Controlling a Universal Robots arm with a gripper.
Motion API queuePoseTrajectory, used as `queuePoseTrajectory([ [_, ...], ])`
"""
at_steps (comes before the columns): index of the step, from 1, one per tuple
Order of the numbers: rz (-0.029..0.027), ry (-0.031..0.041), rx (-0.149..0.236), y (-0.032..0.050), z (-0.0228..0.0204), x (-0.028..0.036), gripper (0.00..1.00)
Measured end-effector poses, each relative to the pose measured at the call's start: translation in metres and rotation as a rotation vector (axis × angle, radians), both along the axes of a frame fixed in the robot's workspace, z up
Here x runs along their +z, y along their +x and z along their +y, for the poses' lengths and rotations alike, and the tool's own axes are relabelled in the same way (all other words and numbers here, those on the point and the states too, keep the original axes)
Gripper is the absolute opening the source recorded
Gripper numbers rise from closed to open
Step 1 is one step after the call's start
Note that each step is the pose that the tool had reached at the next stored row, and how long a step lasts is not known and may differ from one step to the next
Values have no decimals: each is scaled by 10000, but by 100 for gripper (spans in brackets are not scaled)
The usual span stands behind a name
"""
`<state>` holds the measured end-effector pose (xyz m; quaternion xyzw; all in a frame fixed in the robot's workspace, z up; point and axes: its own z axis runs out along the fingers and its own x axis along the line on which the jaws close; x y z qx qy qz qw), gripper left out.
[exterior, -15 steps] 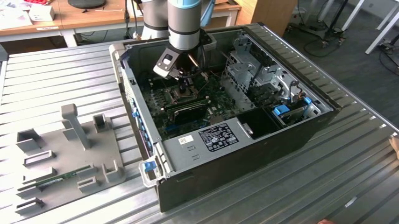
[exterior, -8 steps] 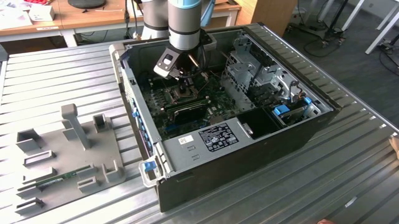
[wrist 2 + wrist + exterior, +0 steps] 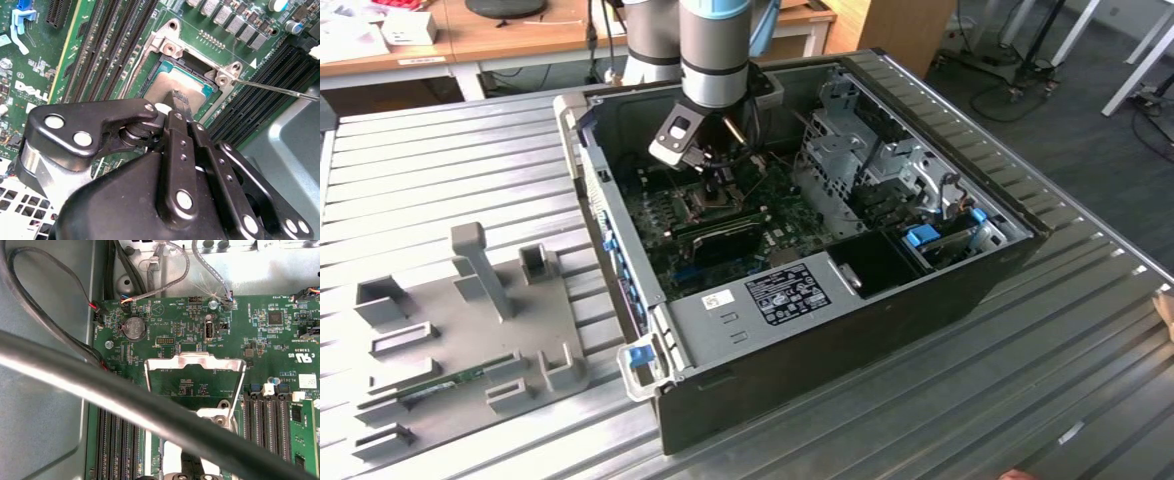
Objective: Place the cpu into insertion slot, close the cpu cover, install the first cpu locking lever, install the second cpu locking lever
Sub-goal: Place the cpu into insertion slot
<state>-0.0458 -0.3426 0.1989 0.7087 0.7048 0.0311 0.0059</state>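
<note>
The cpu (image 3: 170,86), a pale silver square, lies flat in the insertion slot (image 3: 165,47), a silver-rimmed socket on the green board. My gripper (image 3: 180,100) hangs right over the cpu's near edge, its black fingers (image 3: 176,150) pressed together with nothing between them. The cpu cover (image 3: 195,359), a thin silver frame with a cut-out middle, stands swung open off the socket. A thin metal locking lever (image 3: 280,90) sticks out free beside the socket. In the exterior view my gripper (image 3: 716,185) reaches down into the case over the insertion slot (image 3: 707,207).
Long black memory slots (image 3: 107,45) flank the socket on both sides. A thick cable (image 3: 125,400) crosses in front of the first wrist camera. Drive cages (image 3: 881,170) and the case walls (image 3: 607,230) hem the arm in. A grey fixture plate (image 3: 467,320) lies at the exterior view's left.
</note>
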Motion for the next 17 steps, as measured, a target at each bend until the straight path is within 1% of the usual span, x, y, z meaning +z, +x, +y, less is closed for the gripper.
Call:
queuePoseTrajectory([
  [17, -1, 2, 0, 0, 0, -6, 10],
])
